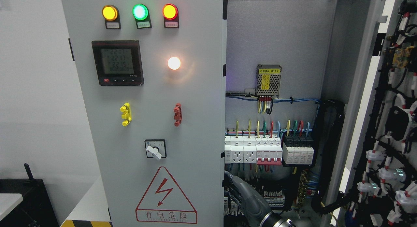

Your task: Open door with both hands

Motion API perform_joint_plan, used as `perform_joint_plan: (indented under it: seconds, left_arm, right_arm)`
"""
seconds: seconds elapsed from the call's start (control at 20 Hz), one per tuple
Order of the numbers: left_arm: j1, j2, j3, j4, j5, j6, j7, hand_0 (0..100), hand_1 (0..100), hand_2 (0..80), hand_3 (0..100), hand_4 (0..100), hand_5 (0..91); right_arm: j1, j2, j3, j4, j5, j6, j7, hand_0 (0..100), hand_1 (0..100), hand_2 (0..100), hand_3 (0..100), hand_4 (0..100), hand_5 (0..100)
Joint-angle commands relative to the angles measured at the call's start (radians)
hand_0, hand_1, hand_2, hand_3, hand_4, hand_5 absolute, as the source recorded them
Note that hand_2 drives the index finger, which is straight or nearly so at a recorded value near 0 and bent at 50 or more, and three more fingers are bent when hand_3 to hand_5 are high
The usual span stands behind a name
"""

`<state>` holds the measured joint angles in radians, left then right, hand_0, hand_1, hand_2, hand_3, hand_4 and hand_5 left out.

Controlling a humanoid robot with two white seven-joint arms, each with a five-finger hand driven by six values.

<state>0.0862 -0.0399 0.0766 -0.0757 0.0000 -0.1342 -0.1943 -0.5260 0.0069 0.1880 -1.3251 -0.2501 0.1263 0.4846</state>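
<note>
The cabinet's left door (195, 100) faces me, a grey panel with three pilot lamps, a meter, a yellow handle (125, 114) and a red handle (177, 114). The right door (391, 129) stands swung wide open at the far right, its wired inner side showing. My right arm (252, 197), grey, rises from the bottom edge right of the middle and reaches up-left to the left door's free edge (224, 175). Its hand is hidden there, among black cables behind that edge. My left arm is out of view.
Inside the cabinet are a row of breakers and sockets (267, 150), a small power supply (268, 78) and wire bundles. A rotary switch (155, 149) and a red warning triangle (166, 197) sit low on the left door. A dark table (22, 201) stands at lower left.
</note>
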Motion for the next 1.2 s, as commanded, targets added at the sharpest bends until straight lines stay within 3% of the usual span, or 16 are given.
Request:
perform_joint_plan:
  seconds: [0.0, 1.15]
  left_arm:
    - [0.000, 0.000, 0.000, 0.001, 0.021, 0.001, 0.003, 0, 0, 0.0, 0, 0, 0.0]
    - [0.000, 0.000, 0.000, 0.001, 0.021, 0.001, 0.003, 0, 0, 0.0, 0, 0, 0.0]
  right_arm:
    - [0.000, 0.022, 0.004, 0.003, 0.000, 0.000, 0.020, 38, 0, 0, 0, 0, 0]
    - [-0.011, 0.027, 0.005, 0.000, -0.002, 0.003, 0.069, 38, 0, 0, 0, 0, 0]
